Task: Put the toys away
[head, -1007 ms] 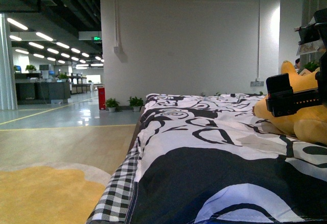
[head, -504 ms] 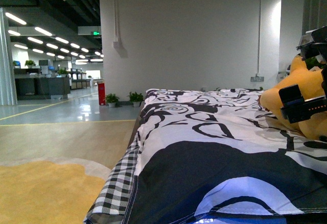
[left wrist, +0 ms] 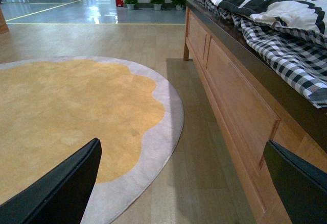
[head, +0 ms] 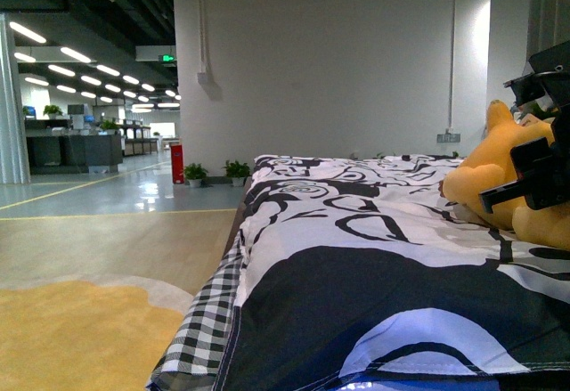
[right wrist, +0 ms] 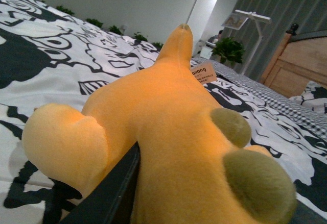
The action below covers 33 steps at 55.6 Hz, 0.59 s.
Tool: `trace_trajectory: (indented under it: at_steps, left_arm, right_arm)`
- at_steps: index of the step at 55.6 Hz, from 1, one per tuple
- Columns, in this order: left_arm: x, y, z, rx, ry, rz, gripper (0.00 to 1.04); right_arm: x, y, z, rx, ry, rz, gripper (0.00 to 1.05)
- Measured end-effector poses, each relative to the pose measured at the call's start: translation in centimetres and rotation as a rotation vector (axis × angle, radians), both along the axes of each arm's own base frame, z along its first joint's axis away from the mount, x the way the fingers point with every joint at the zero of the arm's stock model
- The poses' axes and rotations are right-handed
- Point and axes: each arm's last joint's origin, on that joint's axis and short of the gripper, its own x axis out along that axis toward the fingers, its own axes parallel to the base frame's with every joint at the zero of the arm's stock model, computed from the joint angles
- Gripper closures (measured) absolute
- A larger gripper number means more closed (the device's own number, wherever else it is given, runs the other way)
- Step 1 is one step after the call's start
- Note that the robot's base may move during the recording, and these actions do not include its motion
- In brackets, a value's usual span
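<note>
The orange-yellow plush animal rests on the black-and-white bedspread at the right edge of the front view. My right gripper is shut on it. In the right wrist view the plush fills the frame, with a pointed ear, a paper tag and two olive patches; one black finger presses its side. My left gripper is open and empty, low over the wooden floor beside the bed, both black fingers showing at the frame's sides.
A wooden bed frame with a checked sheet edge runs along one side of the left gripper. A round yellow rug lies on the floor. A wooden headboard and a potted plant stand beyond the plush.
The plush and my right gripper have shifted slightly on the bed: the plush's ear now shows higher and the gripper sits a little further right and tilted.
</note>
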Motion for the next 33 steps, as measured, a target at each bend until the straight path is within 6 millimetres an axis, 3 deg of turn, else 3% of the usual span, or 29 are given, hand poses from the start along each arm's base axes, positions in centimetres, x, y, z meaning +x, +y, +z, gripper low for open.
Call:
trace_trajectory:
  at_steps: [6,19,27,33]
  left_arm:
    - [0.0,0.0,0.0,0.0,0.0,0.0,0.06]
    - [0.0,0.0,0.0,0.0,0.0,0.0,0.06]
    - [0.0,0.0,0.0,0.0,0.0,0.0,0.06]
    - [0.0,0.0,0.0,0.0,0.0,0.0,0.06]
  right_arm:
    - [-0.7,-0.3,1.2,0.083,0.02,0.108,0.94]
    - [-3.7,-1.5,5.3,0.237,-0.001,0.341,0.98]
    - [-8.5,-2.3,8.6,0.303,-0.04,0.502,0.98]
    - [-12.0,-2.9,9.7,0.339,-0.063,0.548,0.98]
